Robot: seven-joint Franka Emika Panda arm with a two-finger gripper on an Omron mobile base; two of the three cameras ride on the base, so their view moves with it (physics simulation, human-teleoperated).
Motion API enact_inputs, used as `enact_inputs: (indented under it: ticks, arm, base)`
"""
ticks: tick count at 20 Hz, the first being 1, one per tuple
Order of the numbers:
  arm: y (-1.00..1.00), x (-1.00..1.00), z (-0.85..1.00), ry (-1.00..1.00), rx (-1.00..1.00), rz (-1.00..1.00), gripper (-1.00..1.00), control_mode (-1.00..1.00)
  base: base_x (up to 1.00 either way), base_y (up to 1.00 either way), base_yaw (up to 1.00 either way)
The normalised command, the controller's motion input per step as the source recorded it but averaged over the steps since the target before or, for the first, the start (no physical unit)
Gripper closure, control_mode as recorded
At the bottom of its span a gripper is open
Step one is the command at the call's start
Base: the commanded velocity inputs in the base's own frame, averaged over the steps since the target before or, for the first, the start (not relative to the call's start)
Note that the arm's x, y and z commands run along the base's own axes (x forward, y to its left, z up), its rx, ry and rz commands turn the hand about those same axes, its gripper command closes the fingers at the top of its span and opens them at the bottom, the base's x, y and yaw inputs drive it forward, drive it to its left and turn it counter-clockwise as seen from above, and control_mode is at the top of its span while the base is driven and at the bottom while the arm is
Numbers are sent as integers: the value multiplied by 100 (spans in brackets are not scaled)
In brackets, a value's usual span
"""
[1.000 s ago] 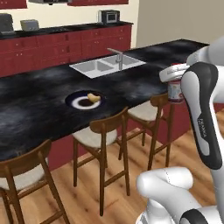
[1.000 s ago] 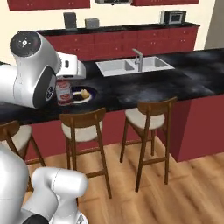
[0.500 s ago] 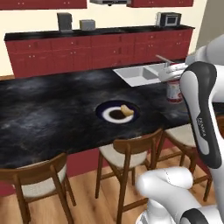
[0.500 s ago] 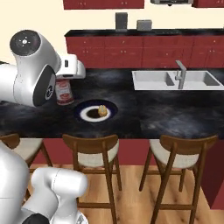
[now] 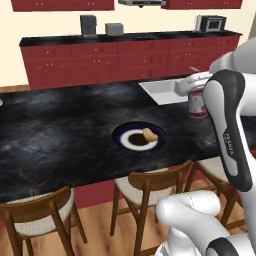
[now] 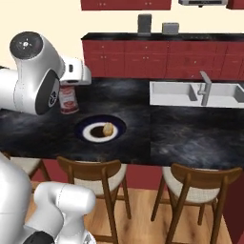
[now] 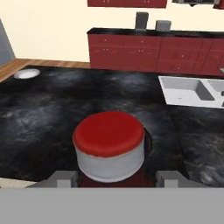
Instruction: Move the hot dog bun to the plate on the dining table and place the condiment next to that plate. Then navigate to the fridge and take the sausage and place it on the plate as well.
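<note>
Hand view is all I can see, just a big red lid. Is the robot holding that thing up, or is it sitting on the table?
Observer: The condiment hangs in the gripper, held above the dining table.
Operator: Is there a plate near it?
Observer: Yes, the plate lies on the table beside it, apart from it.
Operator: Is the bun on the plate?
Observer: Yes, the hot dog bun lies on the plate's white ring.
</note>
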Motion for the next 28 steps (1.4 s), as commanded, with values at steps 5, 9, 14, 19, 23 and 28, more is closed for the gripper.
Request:
enact_inputs:
  ticks: [5,9,14,19,23,28]
  arm:
    - [-12,18,-5,4,2,5,100,-100]
    - [-99,70,-41,3,9,34,100,-100]
    - [-86,75,-57,0,8,41,100,-100]
    - [-51,94,-78,1,1,42,100,-100]
    - [-31,43,-75,-7,0,32,100,-100]
    - [0,10,-82,-21,0,14,100,-100]
  base:
    - [73,-22,18]
    - [0,0,0]
    - [0,0,0]
    - [0,0,0]
    - [0,0,0]
    - [0,0,0]
